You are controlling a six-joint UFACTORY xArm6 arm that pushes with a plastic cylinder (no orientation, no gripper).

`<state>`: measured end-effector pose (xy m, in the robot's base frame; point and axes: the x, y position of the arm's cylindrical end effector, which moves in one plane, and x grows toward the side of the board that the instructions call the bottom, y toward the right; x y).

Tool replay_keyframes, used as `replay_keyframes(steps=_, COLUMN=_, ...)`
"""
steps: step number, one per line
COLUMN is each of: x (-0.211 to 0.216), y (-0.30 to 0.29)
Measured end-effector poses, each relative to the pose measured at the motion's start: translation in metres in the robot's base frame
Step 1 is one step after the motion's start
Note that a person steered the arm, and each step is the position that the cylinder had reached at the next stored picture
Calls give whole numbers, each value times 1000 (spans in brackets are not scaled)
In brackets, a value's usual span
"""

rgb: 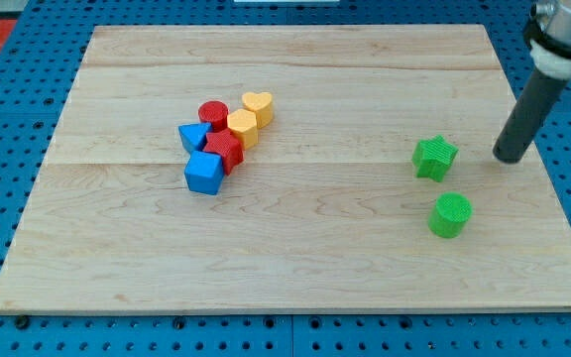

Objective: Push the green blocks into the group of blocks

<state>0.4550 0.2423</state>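
Green star block (pixel 434 158) is sitting just left of my tip (pixel 510 157), with the green cylinder (pixel 450 215) below it. Both are lying well right of the clustered group (pixel 223 142). No jaws: my tip is a bare rod.

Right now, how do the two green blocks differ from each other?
The green star block has a pointed outline; the green cylinder is round with a flat top. The star sits nearer the view's top, the cylinder below it and slightly right. My tip stands just right of the star, apart from it; the cylinder lies farther off. Both are green and far right of the group.
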Motion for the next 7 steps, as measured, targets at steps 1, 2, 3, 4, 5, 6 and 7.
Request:
replay_keyframes(steps=1, x=-13, y=-55)
replay_keyframes(steps=2, x=-37, y=-142)
replay_keyframes(steps=3, x=-34, y=-212)
replay_keyframes(steps=4, x=-9, y=-218)
replay_keyframes(steps=5, x=20, y=-224)
replay_keyframes(steps=6, x=-2, y=-265)
replay_keyframes(steps=7, x=13, y=-265)
